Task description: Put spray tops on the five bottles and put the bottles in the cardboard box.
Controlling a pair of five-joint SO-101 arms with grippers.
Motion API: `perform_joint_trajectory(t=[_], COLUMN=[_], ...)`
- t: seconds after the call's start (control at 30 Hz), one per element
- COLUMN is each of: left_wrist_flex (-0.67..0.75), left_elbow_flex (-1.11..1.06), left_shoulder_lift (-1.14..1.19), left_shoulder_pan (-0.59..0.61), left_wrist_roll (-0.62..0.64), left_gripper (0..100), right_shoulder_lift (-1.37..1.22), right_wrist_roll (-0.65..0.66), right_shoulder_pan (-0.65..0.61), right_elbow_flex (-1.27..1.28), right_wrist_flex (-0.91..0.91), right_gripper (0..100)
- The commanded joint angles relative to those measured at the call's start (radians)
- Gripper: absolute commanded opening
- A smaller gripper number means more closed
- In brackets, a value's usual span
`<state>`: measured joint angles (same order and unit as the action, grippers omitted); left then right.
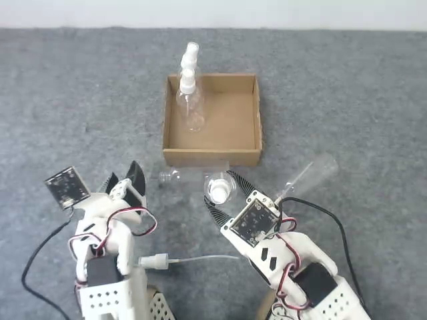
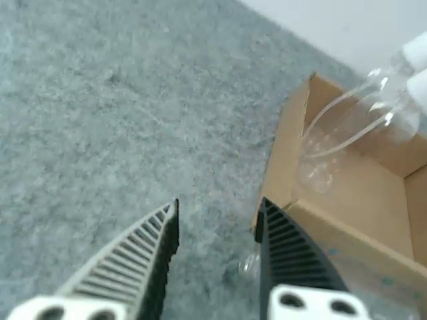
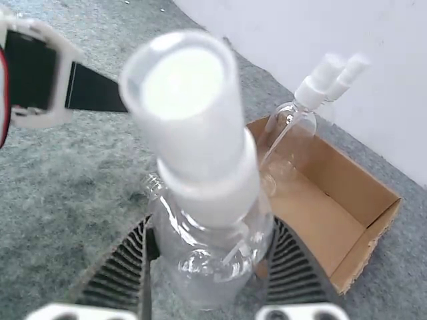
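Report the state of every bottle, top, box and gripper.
Left gripper: jaws open, empty.
Right gripper: jaws shut on held bottle.
Held bottle: upright, spray top on.
Boxed bottles: upright, spray tops on.
Bottle by box front: lying, topless.
Right-side bottle: lying, topless.
Loose spray top: lying on carpet.
Cardboard box: open, upright.

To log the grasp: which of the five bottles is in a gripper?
The upright bottle with a white top, in the right gripper just before the cardboard box. The two boxed bottles and two lying bottles are in no gripper.
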<state>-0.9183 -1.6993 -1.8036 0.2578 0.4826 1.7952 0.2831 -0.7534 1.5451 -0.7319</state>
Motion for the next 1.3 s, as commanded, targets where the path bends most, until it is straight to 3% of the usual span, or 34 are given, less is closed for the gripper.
perform_joint_trajectory(t=[0.0,0.53,1.27], left_wrist_flex=[-0.080,-0.344,-0.342], left_elbow_flex=[0.013,0.013,0.013], left_shoulder_lift=[-0.006,-0.006,-0.006], left_shoulder_pan=[0.006,0.006,0.005], left_wrist_roll=[-0.021,-0.018,-0.018], left_gripper=[18,19,19], right_shoulder_lift=[0.008,0.005,-0.001], right_wrist_roll=[0.006,0.006,0.012], right_shoulder_pan=[-0.010,-0.012,-0.010], right_elbow_flex=[-0.012,-0.012,-0.135], right_wrist_flex=[-0.012,-0.012,-0.036], right_gripper=[0.6,0.6,0.6])
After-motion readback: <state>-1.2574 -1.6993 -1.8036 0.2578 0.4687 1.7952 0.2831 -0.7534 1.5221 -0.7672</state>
